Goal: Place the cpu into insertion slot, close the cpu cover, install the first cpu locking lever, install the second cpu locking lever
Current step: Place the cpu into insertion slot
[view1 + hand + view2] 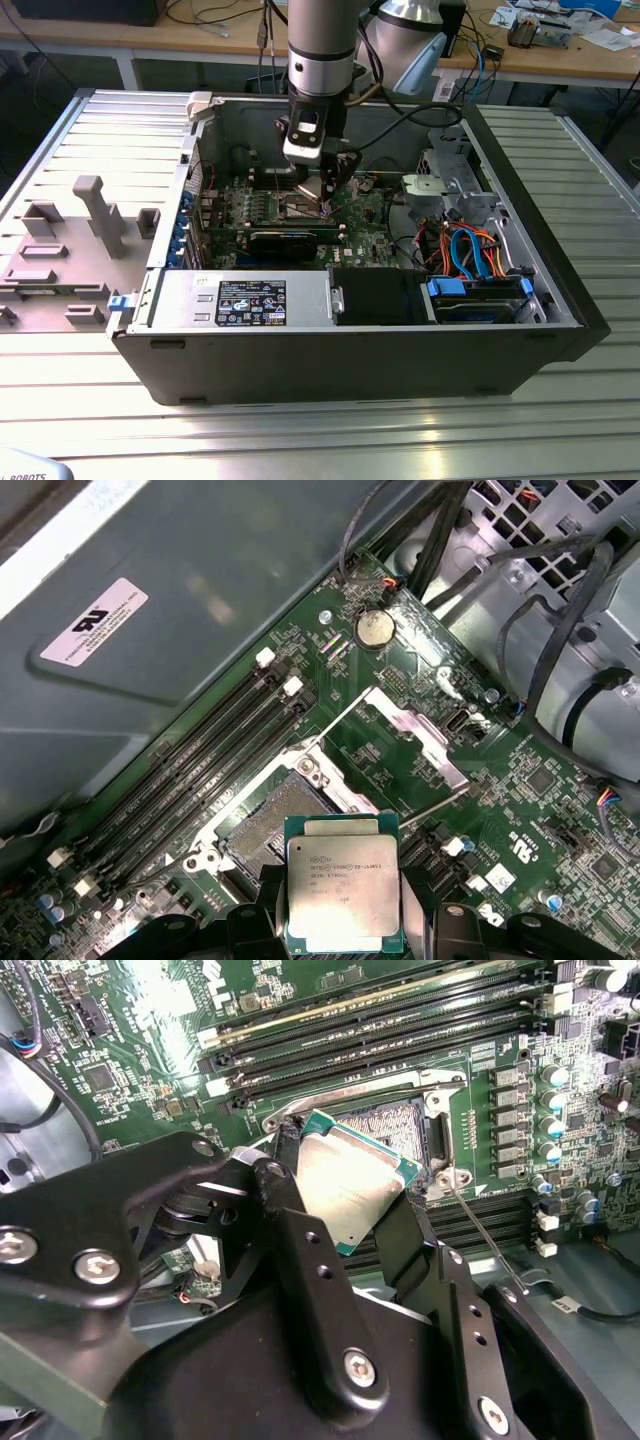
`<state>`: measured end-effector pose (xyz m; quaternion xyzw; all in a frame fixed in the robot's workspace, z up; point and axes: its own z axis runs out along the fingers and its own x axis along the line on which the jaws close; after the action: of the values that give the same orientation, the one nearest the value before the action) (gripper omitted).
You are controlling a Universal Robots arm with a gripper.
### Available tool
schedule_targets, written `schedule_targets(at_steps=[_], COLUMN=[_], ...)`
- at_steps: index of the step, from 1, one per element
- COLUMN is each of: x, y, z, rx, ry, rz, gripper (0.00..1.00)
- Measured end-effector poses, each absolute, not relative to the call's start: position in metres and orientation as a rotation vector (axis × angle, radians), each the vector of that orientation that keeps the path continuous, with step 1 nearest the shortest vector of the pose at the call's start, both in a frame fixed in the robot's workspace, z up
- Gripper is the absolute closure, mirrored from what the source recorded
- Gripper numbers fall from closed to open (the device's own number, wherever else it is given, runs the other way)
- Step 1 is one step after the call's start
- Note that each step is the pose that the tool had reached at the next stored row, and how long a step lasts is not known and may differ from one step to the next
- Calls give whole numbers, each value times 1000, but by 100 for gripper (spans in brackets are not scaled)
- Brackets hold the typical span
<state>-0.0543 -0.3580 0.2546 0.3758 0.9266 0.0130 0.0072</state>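
The cpu (343, 885), a small square chip with a silver-grey top and a green edge, is held between my gripper's (343, 915) two black fingers (275, 1195). It hangs tilted just above and to one side of the insertion slot (268, 825), whose brownish contact field (395, 1125) lies bare. The cpu cover (425, 735), a silver frame with a window, is swung open beside the slot. A thin locking lever (482, 1238) stands raised off the board. In the exterior view the gripper (322, 190) is down inside the open computer case, over the green motherboard (365, 215).
Long black memory slots (190, 765) run along both sides of the socket. A drive cage with blue and orange cables (470, 255) fills the case toward the exterior view's right. The power supply (240, 300) sits at the front. Grey fixtures (95, 215) stand on the table.
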Motion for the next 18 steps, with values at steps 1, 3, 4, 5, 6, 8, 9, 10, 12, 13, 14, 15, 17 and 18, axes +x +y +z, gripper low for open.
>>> schedule_targets(at_steps=[1,3,4,5,6,8,9,10,12,13,14,15,17,18], x=[-54,-54,-54,-54,-54,-54,-54,-54,-54,-54,-54,-54,-54,-54], y=[-358,-358,-358,-358,-358,-358,-358,-358,-358,-358,-358,-358,-358,-358], z=[255,255,255,255,255,255,255,255,255,255,255,255,255,255], rx=[1179,1184,1187,1189,1193,1199,1202,1206,1213,1215,1219,1222,1230,1232], ry=[2896,2894,2892,2892,2890,2887,2886,2884,2881,2880,2878,2876,2873,2872], rz=[40,40,39,39,39,38,38,37,36,36,36,35,34,34], gripper=[46,46,46,46,46,46,46,46,46,46,46,46,46,46])
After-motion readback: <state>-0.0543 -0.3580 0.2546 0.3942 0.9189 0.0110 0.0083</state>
